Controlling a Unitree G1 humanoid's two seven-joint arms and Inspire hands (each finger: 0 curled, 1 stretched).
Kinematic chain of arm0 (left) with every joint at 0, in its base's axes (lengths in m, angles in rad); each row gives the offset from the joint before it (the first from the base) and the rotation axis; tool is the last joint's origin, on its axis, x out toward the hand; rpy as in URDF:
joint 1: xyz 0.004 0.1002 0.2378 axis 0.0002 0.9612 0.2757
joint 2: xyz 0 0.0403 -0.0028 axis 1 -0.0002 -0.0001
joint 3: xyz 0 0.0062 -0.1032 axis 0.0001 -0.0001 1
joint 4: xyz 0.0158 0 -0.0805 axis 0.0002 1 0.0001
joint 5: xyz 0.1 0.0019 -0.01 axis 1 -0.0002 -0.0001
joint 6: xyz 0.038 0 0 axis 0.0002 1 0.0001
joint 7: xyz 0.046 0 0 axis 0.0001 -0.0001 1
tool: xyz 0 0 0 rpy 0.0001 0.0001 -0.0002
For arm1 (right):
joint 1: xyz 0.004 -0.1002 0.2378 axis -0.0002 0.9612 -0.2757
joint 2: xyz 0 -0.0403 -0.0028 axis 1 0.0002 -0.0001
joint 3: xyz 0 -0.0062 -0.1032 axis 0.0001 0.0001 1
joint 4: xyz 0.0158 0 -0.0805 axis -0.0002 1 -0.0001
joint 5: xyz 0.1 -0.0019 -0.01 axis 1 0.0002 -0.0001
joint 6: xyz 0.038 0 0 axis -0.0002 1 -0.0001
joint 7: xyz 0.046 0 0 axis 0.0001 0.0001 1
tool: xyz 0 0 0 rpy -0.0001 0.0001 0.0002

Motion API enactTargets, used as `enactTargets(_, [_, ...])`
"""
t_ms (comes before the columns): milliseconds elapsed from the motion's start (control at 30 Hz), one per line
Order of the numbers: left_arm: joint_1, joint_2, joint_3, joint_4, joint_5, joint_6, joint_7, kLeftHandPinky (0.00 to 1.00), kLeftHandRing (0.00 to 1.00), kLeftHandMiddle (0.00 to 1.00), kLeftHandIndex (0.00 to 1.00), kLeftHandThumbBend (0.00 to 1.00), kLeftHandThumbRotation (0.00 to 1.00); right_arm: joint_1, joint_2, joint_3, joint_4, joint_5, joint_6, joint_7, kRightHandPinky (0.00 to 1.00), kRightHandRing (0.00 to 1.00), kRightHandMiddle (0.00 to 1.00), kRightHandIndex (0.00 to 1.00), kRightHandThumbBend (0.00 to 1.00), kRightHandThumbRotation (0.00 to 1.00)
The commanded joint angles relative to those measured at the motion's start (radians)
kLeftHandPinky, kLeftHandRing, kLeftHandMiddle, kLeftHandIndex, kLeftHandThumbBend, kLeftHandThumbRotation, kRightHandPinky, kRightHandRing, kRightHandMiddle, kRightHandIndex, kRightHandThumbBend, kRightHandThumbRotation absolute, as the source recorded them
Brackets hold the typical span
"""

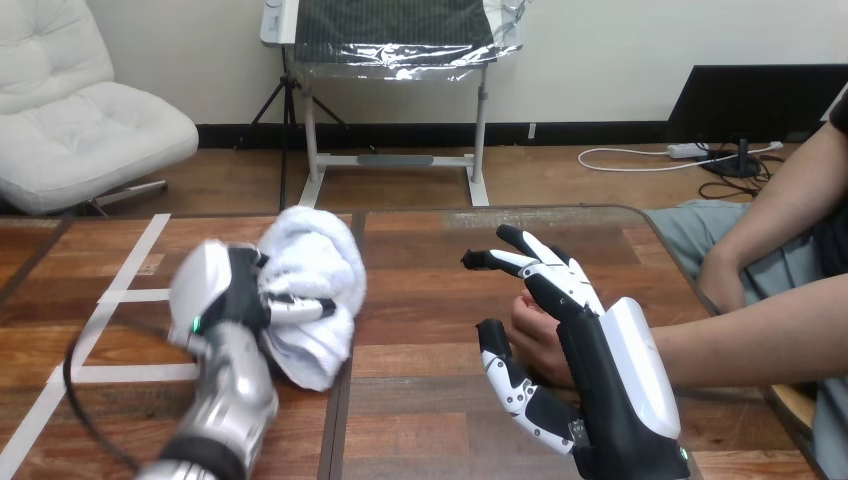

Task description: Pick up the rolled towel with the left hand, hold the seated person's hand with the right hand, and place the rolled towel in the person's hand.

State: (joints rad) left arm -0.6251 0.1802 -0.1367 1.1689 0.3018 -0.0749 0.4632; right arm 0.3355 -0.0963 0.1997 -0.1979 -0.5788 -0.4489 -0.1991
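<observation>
and there was the rolled towel [318, 262], white and bulky, firmly in the left hand [235, 300]. the fingers [300, 308] were clenched across the towel's front, and the silver forearm [232, 395] ran down and to the left of the towel. the towel's lower end hung close to the counter [430, 300]; whether it touched the wood, i could not tell. white tape lines [120, 298] lay on the counter to the left of the towel, behind the arm.

over to the right of the towel, well apart from it, the right hand [592, 362] was released: its fingers [545, 262] were straight and fanned out, pointing back toward the towel, and its thumb [505, 372] was stretched out lower down. the person's hand [535, 335] showed between that thumb and those fingers, partly hidden behind the black palm. nothing was curled round it; the two overlapped in view, though actual contact could not be made out. the person's forearm [760, 340] led off to the right, away from the towel. farther right of the towel, past the counter's edge, the person's other hand [725, 282] rested low.
</observation>
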Motion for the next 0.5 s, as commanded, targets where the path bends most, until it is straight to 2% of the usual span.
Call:
enactTargets(0, [0.036, -0.014, 0.088, -0.081, -0.096, -0.220, -0.021, 0.25, 0.31, 0.40, 0.49, 0.68, 0.00, -0.056, -0.002, -0.004, -0.059, 0.005, -0.009, -0.004, 0.98, 0.92, 0.91, 0.76, 0.19, 0.00])
enactTargets(33, [0.048, -0.018, 0.093, -0.086, -0.108, -0.264, -0.022, 0.25, 0.32, 0.40, 0.49, 0.68, 0.00, -0.056, -0.002, -0.004, -0.058, 0.006, -0.010, -0.004, 0.98, 0.92, 0.91, 0.76, 0.19, 0.00])
enactTargets(100, [0.060, -0.021, 0.097, -0.088, -0.118, -0.311, -0.022, 0.26, 0.33, 0.41, 0.49, 0.68, 0.00, -0.056, -0.002, -0.004, -0.058, 0.006, -0.010, -0.004, 0.98, 0.92, 0.91, 0.76, 0.19, 0.00])
enactTargets(167, [0.079, -0.037, 0.120, -0.093, -0.154, -0.385, -0.039, 0.27, 0.33, 0.42, 0.49, 0.68, 0.00, -0.056, 0.000, -0.004, -0.058, 0.008, -0.010, -0.003, 0.98, 0.92, 0.91, 0.76, 0.19, 0.00])
enactTargets(300, [0.102, -0.054, 0.134, -0.106, -0.185, -0.452, -0.056, 0.28, 0.34, 0.43, 0.49, 0.68, 0.00, -0.057, 0.002, -0.004, -0.058, 0.004, -0.009, -0.005, 0.98, 0.92, 0.91, 0.76, 0.19, 0.00])
enactTargets(467, [0.136, -0.079, 0.154, -0.122, -0.235, -0.574, -0.109, 0.29, 0.35, 0.43, 0.49, 0.67, 0.00, -0.058, 0.005, -0.004, -0.058, 0.003, -0.007, -0.007, 0.98, 0.92, 0.91, 0.76, 0.19, 0.00])
